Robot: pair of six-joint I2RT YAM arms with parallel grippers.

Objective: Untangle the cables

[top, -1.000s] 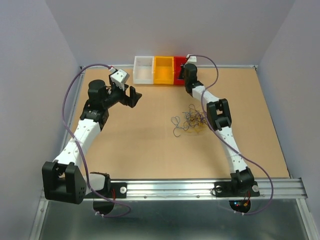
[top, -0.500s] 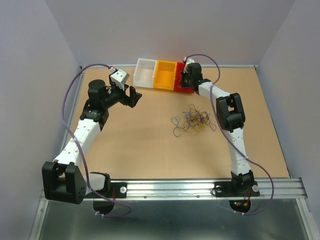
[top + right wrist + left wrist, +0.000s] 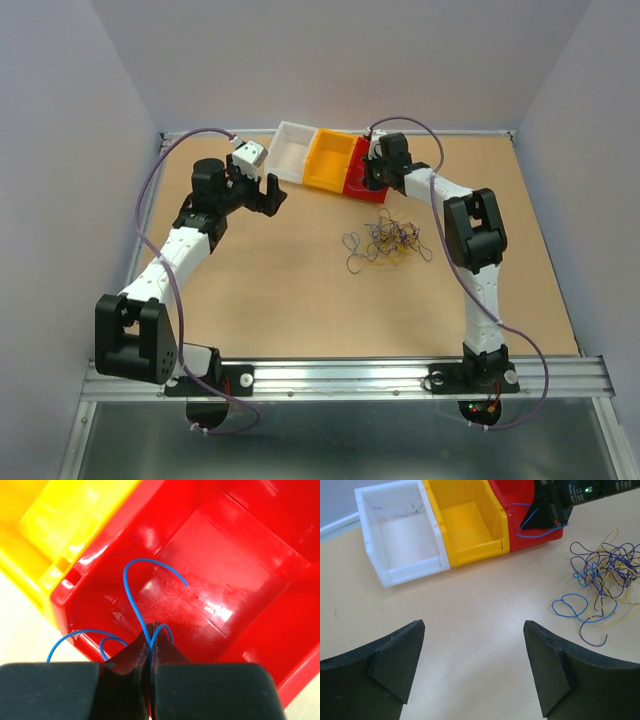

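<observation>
Right claw pinched on blue wire over red bin | left claw gaping, left of bin | tangle just before bin | I fear springy wire hops rim on release

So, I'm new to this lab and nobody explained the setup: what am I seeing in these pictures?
Two robot arms are bolted at the near edge of a table. The wide picture comes from a camera above and behind them; the other two from cameras on their wrists. On the table lie a tangle of thin cables, a white bin, a yellow bin and a red bin. The left gripper is open and empty. The right gripper is shut on a blue wire, over the red bin.
</observation>
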